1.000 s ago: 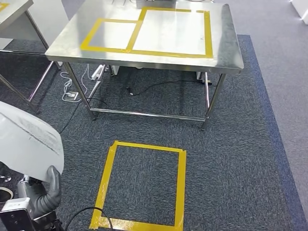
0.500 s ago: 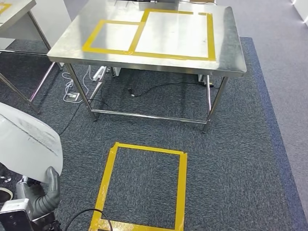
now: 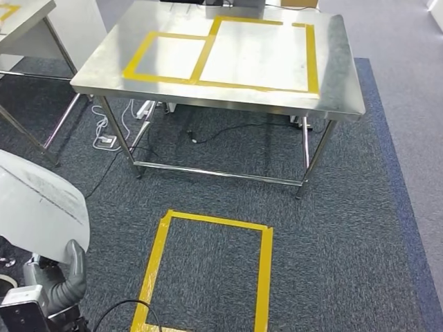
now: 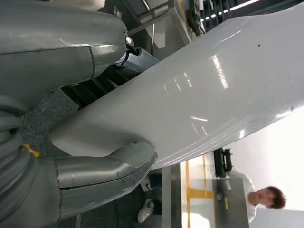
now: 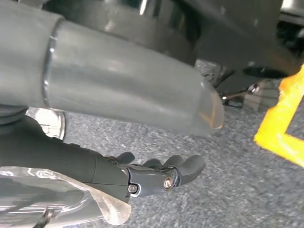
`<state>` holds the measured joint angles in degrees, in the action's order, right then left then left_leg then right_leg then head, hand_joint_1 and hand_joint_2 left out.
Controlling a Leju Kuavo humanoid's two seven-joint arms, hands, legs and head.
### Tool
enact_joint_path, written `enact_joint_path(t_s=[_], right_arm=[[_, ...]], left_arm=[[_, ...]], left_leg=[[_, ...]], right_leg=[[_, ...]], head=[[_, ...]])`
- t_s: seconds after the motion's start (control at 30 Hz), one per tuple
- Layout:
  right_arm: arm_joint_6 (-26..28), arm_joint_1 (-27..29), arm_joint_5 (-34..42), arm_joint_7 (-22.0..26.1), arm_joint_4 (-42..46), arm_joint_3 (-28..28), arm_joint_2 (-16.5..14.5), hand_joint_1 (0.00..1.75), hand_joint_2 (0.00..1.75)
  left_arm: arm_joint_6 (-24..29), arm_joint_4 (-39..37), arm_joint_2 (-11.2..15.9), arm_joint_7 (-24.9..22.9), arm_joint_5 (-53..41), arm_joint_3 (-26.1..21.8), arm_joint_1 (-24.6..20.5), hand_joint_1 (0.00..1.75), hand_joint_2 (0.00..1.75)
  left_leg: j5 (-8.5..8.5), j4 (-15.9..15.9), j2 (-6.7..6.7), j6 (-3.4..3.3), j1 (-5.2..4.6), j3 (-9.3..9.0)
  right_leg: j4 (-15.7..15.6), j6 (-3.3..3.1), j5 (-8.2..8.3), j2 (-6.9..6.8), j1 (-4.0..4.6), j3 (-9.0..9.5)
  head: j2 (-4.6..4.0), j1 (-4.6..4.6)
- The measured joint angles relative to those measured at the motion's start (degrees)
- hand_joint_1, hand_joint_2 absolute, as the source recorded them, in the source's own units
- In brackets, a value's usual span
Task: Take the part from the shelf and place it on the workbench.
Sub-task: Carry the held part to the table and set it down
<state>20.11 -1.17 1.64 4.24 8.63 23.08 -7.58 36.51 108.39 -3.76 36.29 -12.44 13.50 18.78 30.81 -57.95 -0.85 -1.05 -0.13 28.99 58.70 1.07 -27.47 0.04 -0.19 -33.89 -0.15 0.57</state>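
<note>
A large white curved part [image 3: 39, 207] sits at the lower left of the head view, gripped by my left hand [image 3: 66, 280] from below. In the left wrist view the glossy white part [image 4: 215, 95] lies between the thick grey thumb [image 4: 107, 171] and the darker fingers behind it. The steel workbench [image 3: 339, 69] stands ahead, its top marked with yellow tape rectangles [image 3: 261, 52] and bare. My right hand [image 5: 111, 168] hangs over the carpet with its fingers apart and nothing in them.
A yellow tape square [image 3: 209, 273] marks the dark carpet in front of the workbench. Cables and a power strip [image 3: 107, 138] lie under its left side. Another table [image 3: 26, 14] stands at the far left. A person [image 4: 265, 199] stands beyond the bench.
The whole picture has slid downward and slightly right, so the camera has moved. The white part stays held in my left hand in the same place.
</note>
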Motion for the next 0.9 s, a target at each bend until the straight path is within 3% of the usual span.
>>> enact_joint_path(t_s=[0.07,0.13,0.2,0.23,0.27,0.3,0.37,0.4,0.43,0.6,0.67,0.73,0.77,0.8,0.83,0.87,0.9], right_arm=[[0.0,0.1,0.0,0.0,0.0,0.0,0.0,0.0,0.0],[0.0,0.1,0.0,0.0,0.0,0.0,0.0,0.0,0.0],[0.1,0.0,0.1,0.0,0.0,0.0,0.0,0.0,0.0],[0.1,0.1,0.1,0.0,0.0,0.0,0.0,0.0,0.0],[0.2,0.1,0.1,0.0,0.0,0.0,0.0,0.0,0.0],[0.2,0.2,0.1,0.0,0.0,0.0,0.0,0.0,0.0],[0.2,0.2,0.1,0.0,0.0,0.0,0.0,0.0,0.0],[0.2,0.2,0.1,0.0,0.0,0.0,0.0,0.0,0.0],[0.2,0.1,0.1,0.0,0.0,0.0,0.0,0.0,0.0],[0.3,-0.2,0.1,0.0,0.0,0.0,0.0,0.0,0.0],[0.3,-0.3,0.1,0.0,0.0,0.0,0.0,0.0,0.0],[0.3,-0.3,0.1,0.0,0.0,0.0,0.0,0.0,0.0],[0.3,-0.2,0.1,0.0,0.0,0.0,0.0,0.0,0.0],[0.3,-0.1,0.1,0.0,0.0,0.0,0.0,0.0,0.0],[0.3,0.0,0.1,0.0,0.0,0.0,0.0,0.0,0.0],[0.3,0.1,0.1,0.0,0.0,0.0,0.0,0.0,0.0],[0.3,0.1,0.1,0.0,0.0,0.0,0.0,0.0,0.0]], left_arm=[[0.1,0.0,0.0,0.0,0.0,0.0,0.0,1.75,1.75],[0.2,0.0,0.0,0.0,0.1,0.0,-0.1,1.75,1.75],[0.3,0.0,0.1,0.0,0.1,0.0,-0.1,1.75,1.75],[0.4,0.0,0.1,0.0,0.1,0.0,0.0,1.75,1.75],[0.4,0.0,0.2,0.0,0.2,0.0,0.0,1.75,1.75],[0.5,0.0,0.2,0.0,0.3,0.0,0.0,1.75,1.75],[0.6,0.0,0.2,0.0,0.4,0.0,0.0,1.75,1.75],[0.6,0.0,0.2,0.0,0.5,0.0,0.0,1.75,1.75],[0.6,-0.1,0.2,0.0,0.5,0.0,0.0,1.75,1.75],[0.7,-0.1,0.2,0.1,0.6,0.0,0.0,1.75,1.75],[0.7,-0.1,0.2,0.1,0.6,0.0,-0.1,1.75,1.75],[0.7,-0.1,0.2,0.1,0.6,0.0,-0.1,1.75,1.75],[0.7,-0.1,0.2,0.1,0.7,0.0,-0.1,1.75,1.75],[0.7,-0.1,0.2,0.1,0.7,0.0,0.0,1.75,1.75],[0.7,-0.1,0.2,0.1,0.7,0.0,0.0,1.75,1.75],[0.7,-0.1,0.2,0.1,0.7,0.0,0.0,1.75,1.75],[0.7,-0.1,0.2,0.1,0.7,0.0,-0.1,1.75,1.75]], left_leg=[[0.54,-0.1,0.06,0.56,0.08,-0.31],[2.48,-4.1,0.16,1.21,0.21,1.31],[5.1,-11.8,0.21,1.73,0.47,5.65],[5.68,-15.0,0.22,1.9,0.6,7.83],[5.12,-16.5,0.23,2.0,0.7,9.34],[3.37,-15.8,0.26,2.02,0.78,9.86],[-2.17,-9.5,0.45,1.92,0.87,8.29],[-4.0,-6.2,0.58,1.84,0.77,7.15],[-4.69,-3.8,0.7,1.63,0.66,6.23],[-3.42,-1.6,0.59,0.0,0.5,4.87],[-3.05,-1.3,0.65,-0.71,0.59,4.3],[-2.47,-1.3,0.64,-1.18,0.41,3.92],[-2.12,-1.3,0.56,-1.28,0.31,3.55],[-1.7,-1.3,0.45,-1.32,0.2,3.02],[-1.23,-1.3,0.34,-1.31,0.11,2.32],[-0.7,-1.3,0.28,-1.26,0.02,1.54],[-0.18,-1.3,0.25,-1.12,-0.11,0.97]], right_leg=[[-0.3,-0.65,-0.23,-0.04,-0.2,0.47],[-0.8,-1.28,-0.58,-0.13,-0.52,1.39],[-0.9,-1.58,-1.26,-0.2,-0.55,2.25],[-0.9,-1.57,-1.65,-0.2,-0.55,2.67],[-0.9,-1.52,-2.06,-0.19,-0.55,3.17],[-0.9,-1.43,-2.52,-0.16,-0.57,3.8],[-0.9,-1.02,-3.57,-0.1,-0.66,5.02],[-0.9,-0.66,-4.12,-0.06,-0.59,5.43],[-0.9,-0.28,-4.56,-0.08,-0.53,5.58],[-0.5,1.23,-5.9,-0.36,-0.52,5.95],[5.2,1.57,-8.27,-0.26,-0.5,2.73],[13.4,1.66,-10.61,-0.22,-0.47,-2.81],[15.8,1.59,-10.38,-0.21,-0.46,-4.95],[15.9,1.44,-8.8,-0.19,-0.43,-5.99],[13.6,1.18,-6.11,-0.17,-0.38,-5.8],[9.7,0.84,-3.03,-0.15,-0.29,-4.76],[6.2,0.48,-0.95,-0.12,-0.12,-3.5]], head=[[0.01,-0.02],[0.01,0.22],[0.0,0.52],[0.0,0.55],[0.0,0.53],[0.0,0.54],[0.0,0.53],[0.0,0.59],[0.0,0.61],[0.0,0.28],[0.0,0.08],[0.0,-0.03],[0.0,-0.03],[0.0,-0.04],[0.0,-0.05],[0.0,-0.05],[0.0,-0.02]])
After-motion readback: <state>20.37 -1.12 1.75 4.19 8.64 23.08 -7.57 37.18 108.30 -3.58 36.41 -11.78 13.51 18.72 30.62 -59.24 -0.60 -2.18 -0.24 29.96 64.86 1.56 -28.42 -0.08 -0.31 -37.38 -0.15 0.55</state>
